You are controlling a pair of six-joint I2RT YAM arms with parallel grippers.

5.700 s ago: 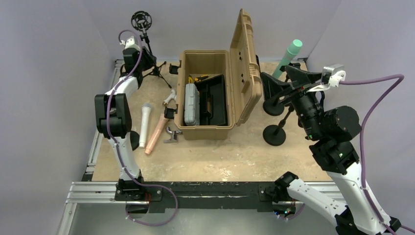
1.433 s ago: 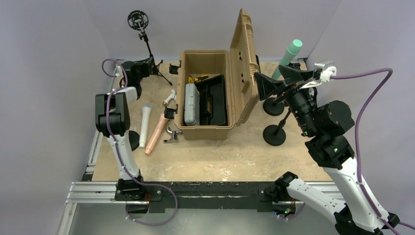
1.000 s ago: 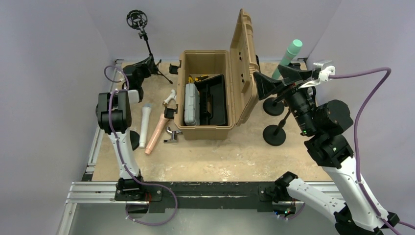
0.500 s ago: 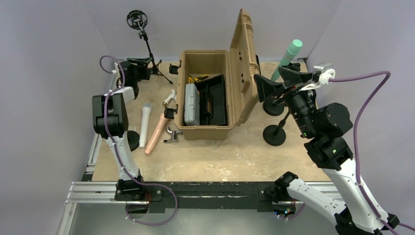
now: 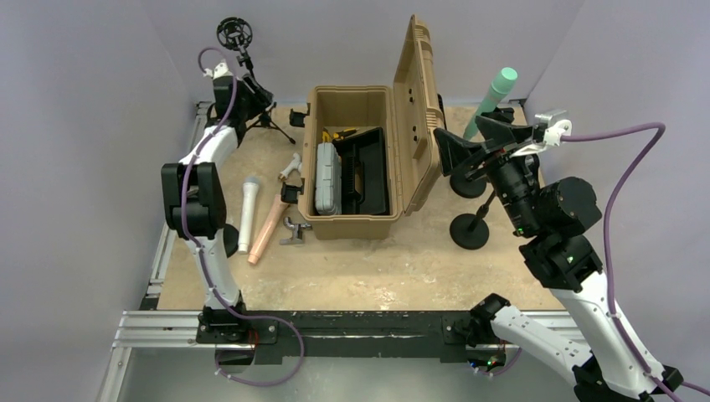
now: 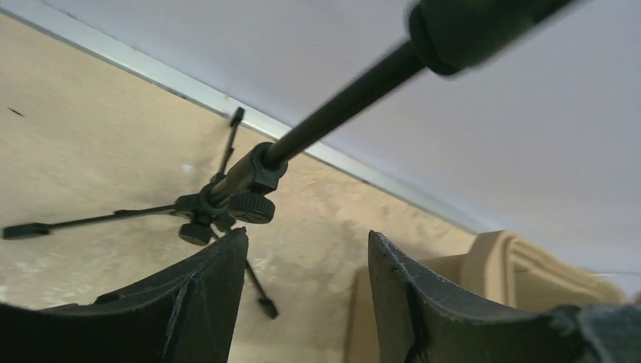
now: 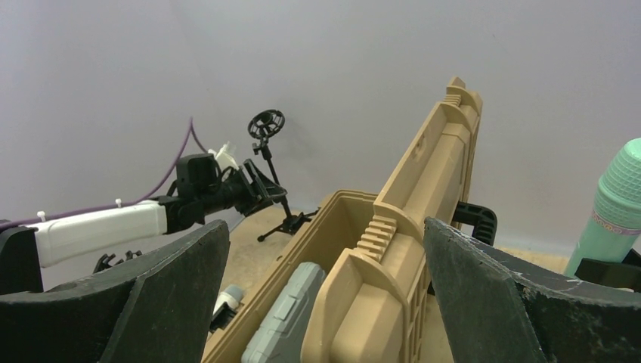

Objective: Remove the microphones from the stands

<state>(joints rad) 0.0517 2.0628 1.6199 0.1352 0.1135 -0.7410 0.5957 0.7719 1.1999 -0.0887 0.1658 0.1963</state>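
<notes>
A mint green microphone (image 5: 497, 94) stands tilted in a black round-based stand (image 5: 463, 184) at the back right, behind the toolbox lid. It also shows at the right edge of the right wrist view (image 7: 616, 204). My right gripper (image 5: 473, 138) is open and empty, held in the air just left of it, with the toolbox lid between its jaws in the wrist view (image 7: 325, 227). My left gripper (image 5: 249, 94) is open and empty beside the pole of a black tripod stand (image 5: 251, 84), whose ring mount (image 5: 236, 33) is empty. The tripod's hub (image 6: 242, 189) sits just beyond the left gripper (image 6: 306, 238).
An open tan toolbox (image 5: 352, 163) holds a grey case (image 5: 327, 177) and a black tray. A white microphone (image 5: 249, 213), a pink microphone (image 5: 268, 228) and small clips lie left of it. A second round-based stand (image 5: 469, 230) stands right of it.
My left gripper has stayed beside the tripod's pole. The right gripper has hardly moved. The green microphone stays in its stand.
</notes>
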